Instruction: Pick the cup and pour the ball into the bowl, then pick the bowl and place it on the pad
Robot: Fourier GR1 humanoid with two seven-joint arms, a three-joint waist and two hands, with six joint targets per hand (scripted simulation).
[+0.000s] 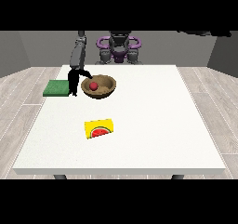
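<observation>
A brown wooden bowl [103,86] sits left of the table's middle towards the robot, with a red ball [94,85] inside it. The black hand at the view's left [74,81] is at the bowl's left rim. One digit arches over the rim while the others point down along the bowl's outer side, but the hand isn't yet closed on the rim. A green pad [57,88] lies flat just left of that hand, at the table's left edge. The cup lies on the table. The other hand shows partly at the view's top right.
The yellow cup with a watermelon picture [99,128] lies on its side nearer the camera, below the bowl. The white table [153,125] stretches wide to the right and front. The robot's torso [119,49] stands behind the far edge.
</observation>
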